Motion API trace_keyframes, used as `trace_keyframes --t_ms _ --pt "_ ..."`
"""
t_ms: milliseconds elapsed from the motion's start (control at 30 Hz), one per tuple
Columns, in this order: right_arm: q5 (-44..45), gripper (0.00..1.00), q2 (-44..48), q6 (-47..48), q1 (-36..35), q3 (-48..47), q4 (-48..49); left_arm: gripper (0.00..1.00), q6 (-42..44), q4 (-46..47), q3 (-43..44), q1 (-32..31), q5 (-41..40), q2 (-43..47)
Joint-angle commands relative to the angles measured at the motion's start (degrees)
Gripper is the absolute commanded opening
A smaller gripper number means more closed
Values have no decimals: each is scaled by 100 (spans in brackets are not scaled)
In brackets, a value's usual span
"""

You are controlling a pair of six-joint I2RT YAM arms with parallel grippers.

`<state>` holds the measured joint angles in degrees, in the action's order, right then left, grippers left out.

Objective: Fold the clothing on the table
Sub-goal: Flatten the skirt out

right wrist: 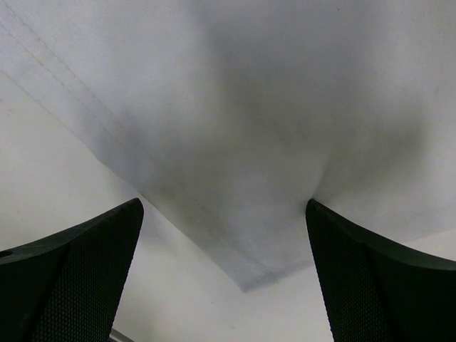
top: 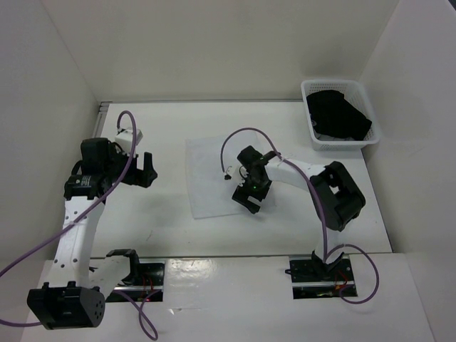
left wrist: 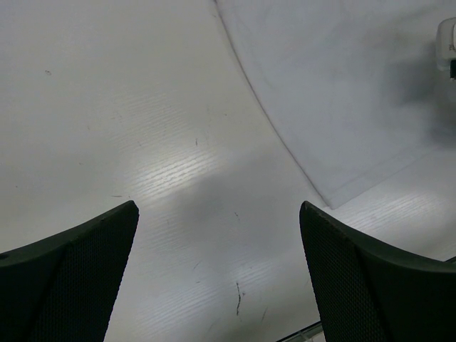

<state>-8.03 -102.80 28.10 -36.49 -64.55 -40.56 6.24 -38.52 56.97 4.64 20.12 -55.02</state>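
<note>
You see thin, flat white clothing (top: 210, 178) on the smooth table (top: 164, 214); left gripper (left wrist: 217, 206) and right gripper (right wrist: 223, 203) both stand spread, holding nothing.

No text, brand, number or sign can be read in any of the three views.
</note>
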Motion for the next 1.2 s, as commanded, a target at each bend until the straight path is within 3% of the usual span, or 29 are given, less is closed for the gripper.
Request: trace_keyframes --t_ms 0,700,1167 --pt "-514 99 -275 -6 -78 -118 -101 100 114 170 -63 28 -8 176" --pt "-1868 99 -451 890 -130 -286 -1138 100 114 170 -63 28 -8 229" --pt "-2167 99 -275 1128 -130 -286 -1244 100 114 170 -116 28 -8 229"
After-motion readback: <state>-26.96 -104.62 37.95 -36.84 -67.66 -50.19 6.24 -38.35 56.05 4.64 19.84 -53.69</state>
